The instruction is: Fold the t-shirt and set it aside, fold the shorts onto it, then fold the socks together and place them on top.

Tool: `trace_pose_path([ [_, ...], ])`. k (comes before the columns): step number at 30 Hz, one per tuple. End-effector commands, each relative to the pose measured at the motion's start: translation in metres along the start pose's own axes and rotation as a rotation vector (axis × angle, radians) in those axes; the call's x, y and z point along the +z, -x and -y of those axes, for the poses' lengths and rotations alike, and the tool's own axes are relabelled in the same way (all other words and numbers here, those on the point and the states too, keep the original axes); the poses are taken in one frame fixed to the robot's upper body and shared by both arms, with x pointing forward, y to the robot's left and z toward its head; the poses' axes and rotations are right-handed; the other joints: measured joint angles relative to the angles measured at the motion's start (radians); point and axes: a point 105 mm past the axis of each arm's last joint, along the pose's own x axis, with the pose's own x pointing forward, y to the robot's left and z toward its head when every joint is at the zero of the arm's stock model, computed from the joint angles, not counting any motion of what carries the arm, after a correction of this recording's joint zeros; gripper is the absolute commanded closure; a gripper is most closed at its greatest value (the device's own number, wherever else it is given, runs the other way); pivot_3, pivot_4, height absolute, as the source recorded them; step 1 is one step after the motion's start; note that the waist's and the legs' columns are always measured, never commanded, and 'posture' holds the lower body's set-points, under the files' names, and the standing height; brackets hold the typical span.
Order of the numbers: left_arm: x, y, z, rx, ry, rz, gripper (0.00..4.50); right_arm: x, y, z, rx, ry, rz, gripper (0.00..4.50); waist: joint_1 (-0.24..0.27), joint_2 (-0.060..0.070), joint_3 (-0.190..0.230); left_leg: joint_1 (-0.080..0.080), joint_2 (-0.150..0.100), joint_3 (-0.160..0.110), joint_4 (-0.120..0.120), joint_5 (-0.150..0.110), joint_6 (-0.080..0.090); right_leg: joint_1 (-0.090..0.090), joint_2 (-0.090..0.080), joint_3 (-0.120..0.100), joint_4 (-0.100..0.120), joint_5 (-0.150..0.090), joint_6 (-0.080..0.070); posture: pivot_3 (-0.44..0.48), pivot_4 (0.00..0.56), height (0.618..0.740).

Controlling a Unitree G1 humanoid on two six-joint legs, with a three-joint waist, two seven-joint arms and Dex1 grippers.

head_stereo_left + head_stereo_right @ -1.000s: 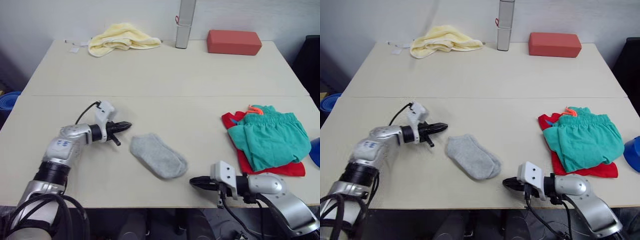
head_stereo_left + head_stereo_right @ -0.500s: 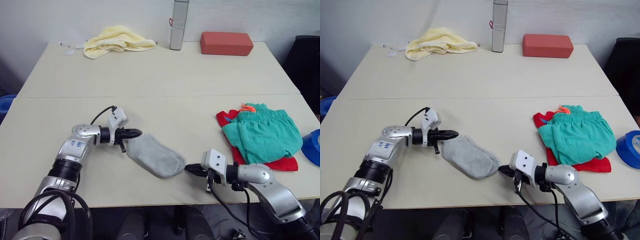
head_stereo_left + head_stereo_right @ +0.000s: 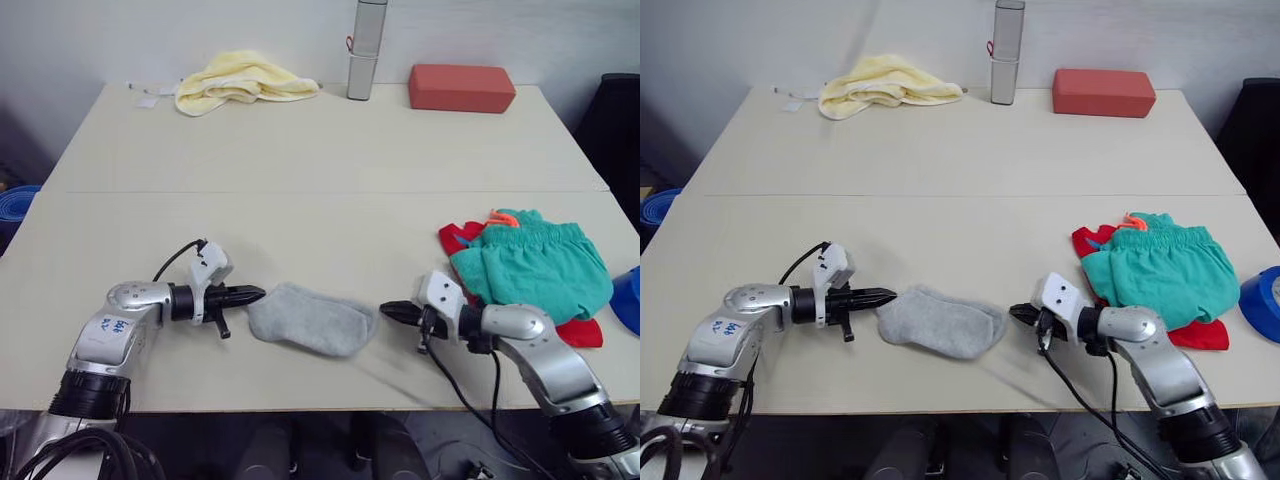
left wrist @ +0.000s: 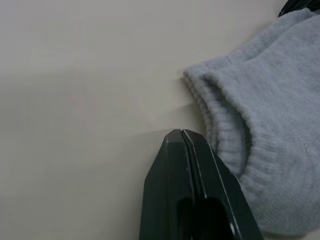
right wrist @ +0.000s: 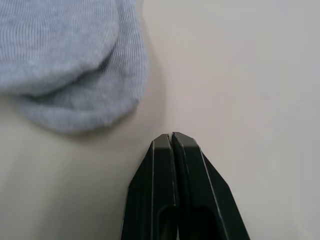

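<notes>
Socks, small, grey and knit [image 3: 311,319], now lie flatter at lower centre; your left gripper [image 3: 250,294] and right gripper [image 3: 392,311], both closed and empty, are close on either side of them. You must grab them next.

Head stereo pair looks forward and down over table [image 3: 320,150] – both eyes share whole tabletop, right eye shifted slightly sideways. Socks [image 3: 310,318] sit lower centre of frame. Left wrist camera very close, low, faces along closed fingers [image 4: 192,190] at sock cuff. Right wrist camera equally close – faces sock toe end; both wrist views share socks.
</notes>
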Motion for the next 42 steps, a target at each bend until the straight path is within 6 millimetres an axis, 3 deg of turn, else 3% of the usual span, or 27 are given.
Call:
trace_pose_path([
  [1,0.006,0.005,0.001,0.015,-0.019,0.009,4.50,-0.002,0.010,-0.019,0.125,-0.010,-0.002,4.44,-0.001,0.000,0.000,0.000,0.000,0.000,0.000,0.000,0.000,0.000,0.000,0.000,0.000,0.000,0.000,0.000,0.150,0.740],
  [5,0.006,0.007,0.003,0.008,-0.013,0.015,4.50,-0.001,0.007,-0.042,0.232,-0.023,0.001,4.44,-0.007,0.000,0.000,0.000,0.000,0.000,-0.001,0.000,0.000,0.000,0.000,0.000,0.000,0.000,0.000,0.000,0.150,0.740],
  [8,0.004,0.009,0.007,-0.008,-0.007,0.011,4.50,0.003,-0.003,-0.045,0.218,-0.021,0.028,4.44,-0.009,0.000,0.000,0.000,0.000,0.000,-0.001,0.000,-0.001,-0.001,0.000,0.000,0.001,0.000,0.000,0.000,0.150,0.740],
  [16,0.000,0.010,0.012,0.005,0.011,0.003,4.50,0.011,-0.021,-0.020,0.121,0.013,0.057,4.44,-0.007,0.000,0.000,0.000,0.000,0.000,0.000,0.000,-0.001,-0.001,0.000,0.000,0.001,0.000,0.000,0.000,0.150,0.740],
  [21,-0.003,0.029,0.007,0.047,0.048,0.023,4.50,0.011,-0.005,-0.012,0.123,-0.080,0.055,4.44,-0.007,0.000,0.000,0.000,0.000,0.000,0.000,0.000,-0.001,-0.001,0.000,0.000,0.001,0.000,0.000,0.000,0.150,0.740],
  [24,-0.004,0.051,0.006,0.060,0.076,0.042,3.95,0.014,0.016,-0.010,0.146,-0.127,0.056,3.86,-0.007,0.001,0.001,0.000,0.000,0.000,-0.001,0.000,-0.001,-0.001,0.000,0.000,0.001,0.000,-0.001,0.000,0.150,0.740],
  [27,0.002,0.065,0.009,0.052,0.107,0.071,3.03,0.020,0.027,-0.010,0.150,-0.214,0.085,2.85,-0.007,0.001,0.001,0.000,0.000,0.000,-0.001,0.000,-0.001,-0.001,0.000,0.000,0.000,-0.001,-0.001,0.000,0.150,0.740],
  [30,0.010,0.070,0.031,-0.075,0.139,0.060,2.14,0.017,0.035,-0.018,0.170,-0.390,-0.035,1.84,-0.007,0.002,0.001,0.000,0.001,-0.001,-0.001,-0.001,-0.002,-0.001,0.000,0.000,0.001,-0.001,-0.001,0.000,0.150,0.740],
  [31,0.010,0.068,0.035,-0.097,0.128,0.050,2.11,0.021,0.034,-0.023,0.200,-0.431,-0.027,1.51,-0.008,0.003,0.002,0.000,0.001,-0.001,-0.001,-0.002,-0.003,-0.001,-0.001,0.000,0.001,-0.001,-0.002,0.000,0.150,0.740],
  [42,-0.009,0.037,0.030,-0.061,0.063,0.013,2.11,0.032,0.010,-0.036,0.195,-0.450,-0.016,1.51,-0.006,0.004,0.002,-0.001,0.000,-0.001,-0.001,-0.001,-0.002,-0.003,-0.001,0.000,0.001,-0.001,-0.003,0.000,0.150,0.740],
])
